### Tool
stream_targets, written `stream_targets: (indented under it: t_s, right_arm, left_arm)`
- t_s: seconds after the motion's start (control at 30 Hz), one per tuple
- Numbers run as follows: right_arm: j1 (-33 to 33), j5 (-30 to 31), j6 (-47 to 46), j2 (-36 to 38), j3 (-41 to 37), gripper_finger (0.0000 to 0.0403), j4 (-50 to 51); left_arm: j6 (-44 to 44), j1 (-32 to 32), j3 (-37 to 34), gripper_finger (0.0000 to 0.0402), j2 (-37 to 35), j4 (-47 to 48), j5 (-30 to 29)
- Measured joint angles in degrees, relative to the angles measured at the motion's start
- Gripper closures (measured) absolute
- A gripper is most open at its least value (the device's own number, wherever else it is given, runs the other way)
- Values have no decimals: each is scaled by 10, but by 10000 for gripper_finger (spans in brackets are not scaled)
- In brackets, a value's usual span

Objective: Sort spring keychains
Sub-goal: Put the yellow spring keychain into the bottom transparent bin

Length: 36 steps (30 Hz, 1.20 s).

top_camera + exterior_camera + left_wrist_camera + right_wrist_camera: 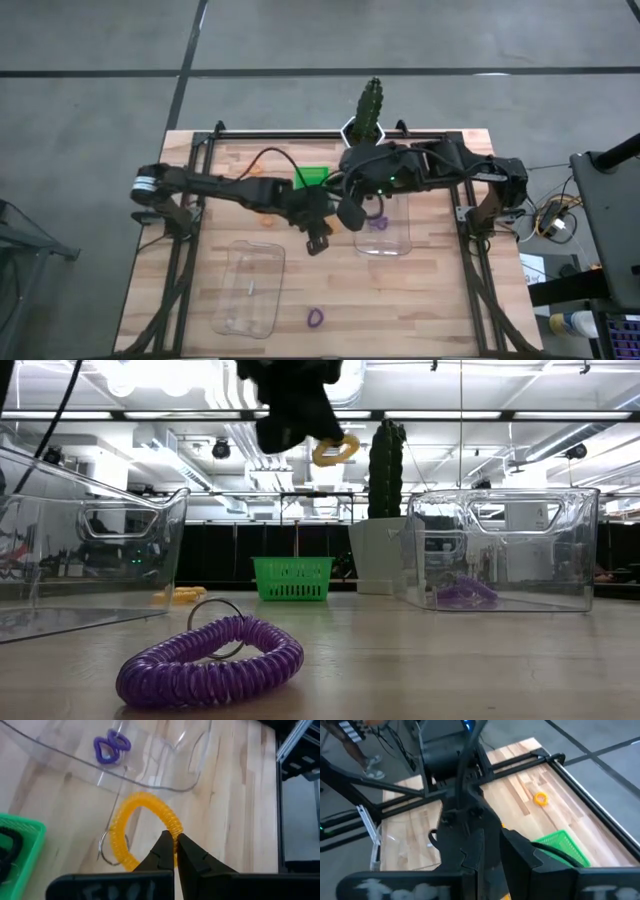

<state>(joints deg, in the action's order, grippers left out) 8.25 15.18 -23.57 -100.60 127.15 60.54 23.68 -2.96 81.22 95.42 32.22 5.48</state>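
Table (440,300): wooden top, black frame rails along both sides. Green basket (312,177) at the far middle, with a dark potted plant (370,105) just beyond the far edge. Two clear plastic boxes: the left box (250,288) toward the near left, the right box (385,228) near centre. In the high view both arms cross over the centre and cover much of the basket and the far end of the right box.

Keychain count, visible only:
- Orange: three. One is pinched in the left gripper (175,851), whose fingers are clenched on its coil, held in the air above the table between the boxes. An orange pair (178,596) lies on the table left of the basket.
- Purple: one loose purple keychain (212,663) on the near table edge, clear of both boxes. A purple cluster (111,746) inside the right box; exact number cannot be told.

The held orange keychain (142,830) is a tightly coiled spring loop with a thin metal ring attached.

Right gripper (492,851): above the table centre, over the left arm, fingers pressed together with nothing between them.
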Motion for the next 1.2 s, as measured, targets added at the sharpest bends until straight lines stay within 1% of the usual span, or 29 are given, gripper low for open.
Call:
stream_targets:
  t_s: [0.1,0.2,0.33,0.47,0.57,0.67,0.8,1.0,1.13,1.2]
  right_arm:
    - [0,1,-2,6,5,349,0]
    - [0,1,-2,8,9,349,1]
    - [0,2,0,8,10,349,1]
    - [0,3,1,8,8,349,1]
    - [0,5,10,5,7,349,1]
    - [0,5,15,4,7,349,1]
    - [0,6,29,4,6,349,0]
    - [-1,16,43,4,6,349,0]
    - [-2,16,47,4,6,349,-1]
    - [-4,16,49,4,6,349,-1]
  left_arm:
    - [0,1,24,401,3,8,-1]
    - [-1,1,47,401,-4,48,0]
    - [-11,-9,67,401,-19,157,13]
    - [-6,-24,67,401,-51,262,37]
    - [4,-46,67,401,-73,346,40]
    - [18,-76,65,401,-91,393,40]
    - [48,-123,34,401,-121,395,40]
    - [142,-175,-74,401,-147,381,37]
    - [192,-198,-159,401,-156,317,51]
    - [226,-204,-195,396,-159,273,77]
